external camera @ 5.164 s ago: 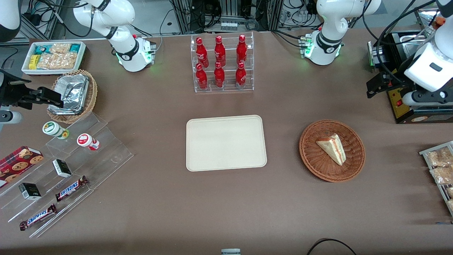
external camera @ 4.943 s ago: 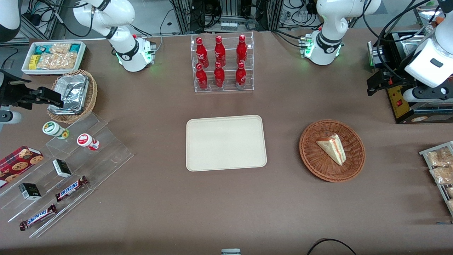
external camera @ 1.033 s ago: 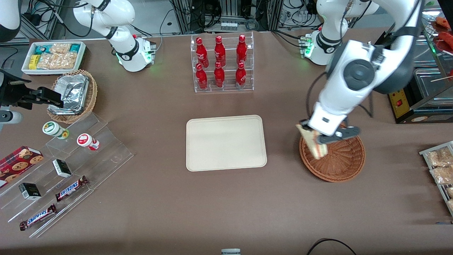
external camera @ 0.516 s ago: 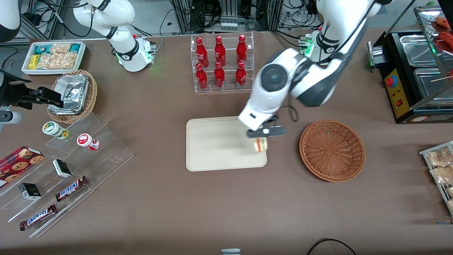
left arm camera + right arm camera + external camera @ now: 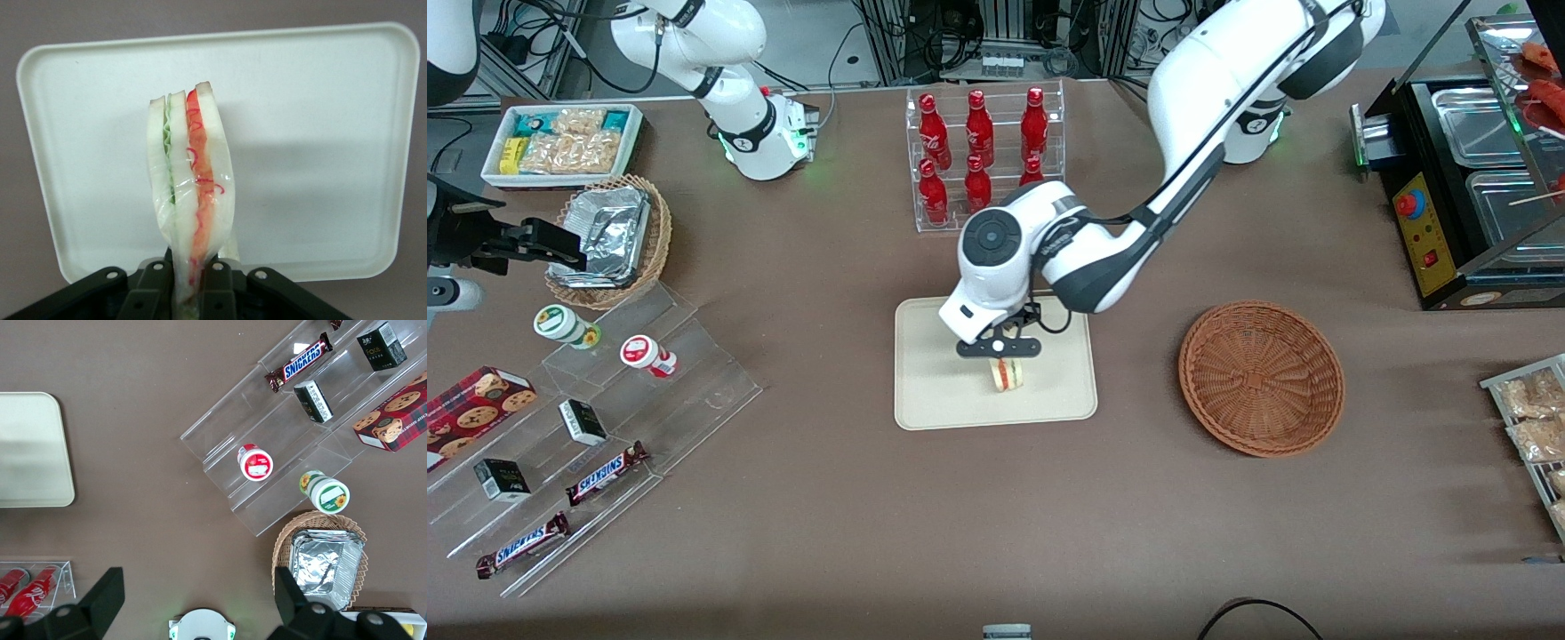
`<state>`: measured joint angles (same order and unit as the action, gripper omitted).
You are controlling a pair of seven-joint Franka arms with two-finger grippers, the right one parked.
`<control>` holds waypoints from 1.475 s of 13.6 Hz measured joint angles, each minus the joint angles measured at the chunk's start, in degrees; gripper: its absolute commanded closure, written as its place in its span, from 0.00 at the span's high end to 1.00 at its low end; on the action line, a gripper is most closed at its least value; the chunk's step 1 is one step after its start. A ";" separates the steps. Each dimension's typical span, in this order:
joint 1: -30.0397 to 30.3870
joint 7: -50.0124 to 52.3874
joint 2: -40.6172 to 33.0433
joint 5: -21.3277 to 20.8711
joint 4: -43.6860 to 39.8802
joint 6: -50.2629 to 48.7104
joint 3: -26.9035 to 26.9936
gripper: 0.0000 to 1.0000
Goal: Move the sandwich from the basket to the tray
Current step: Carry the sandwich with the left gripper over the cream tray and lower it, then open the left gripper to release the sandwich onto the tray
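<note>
Sandwich (image 5: 1008, 374) in tool (image 5: 1000, 348), now over tray (image 5: 929, 404), basket (image 5: 1261, 378) vacated

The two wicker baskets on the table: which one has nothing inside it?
The reddish-brown basket toward the working arm's end is empty. The lighter tan basket holds foil containers. The tool holds the sandwich over the tray.

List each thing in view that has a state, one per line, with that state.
gripper: shut on the sandwich, over the tray
sandwich: held on edge, wrapped, above the tray
tray: nothing lying on it
basket: nothing in it
red bottles: upright in their clear rack
foil containers: lying in the tan basket
</note>
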<state>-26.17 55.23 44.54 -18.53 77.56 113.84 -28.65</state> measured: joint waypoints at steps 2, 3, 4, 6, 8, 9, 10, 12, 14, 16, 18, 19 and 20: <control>-1.02 0.13 1.56 -1.76 -0.05 0.45 0.02 0.00; -1.31 0.13 2.28 -2.91 -0.06 0.98 0.03 0.00; -1.56 0.13 3.05 -3.71 -0.06 1.91 0.04 0.00; -2.13 0.13 4.30 -4.52 -0.06 3.78 0.04 0.01; -2.42 0.13 5.05 -5.58 -0.06 3.96 0.04 0.94; -2.42 0.13 5.32 -6.08 -0.07 4.03 0.04 1.00; -2.43 0.12 5.38 -6.28 -0.13 4.10 0.03 1.00; -2.38 0.13 5.35 -6.48 -0.72 4.10 0.07 1.00; -2.13 0.24 4.87 -6.45 -1.91 4.08 0.08 1.00; -1.23 0.73 2.47 -4.66 -3.34 2.66 0.09 1.00; 1.22 1.03 -2.60 -1.32 -4.07 -0.81 0.20 1.00; 3.11 1.03 -5.60 0.58 -4.22 -2.50 0.18 1.00; 5.16 0.99 -8.84 2.61 -4.24 -4.93 0.21 1.00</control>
<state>-21.01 56.22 35.71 -15.91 73.32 108.91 -28.44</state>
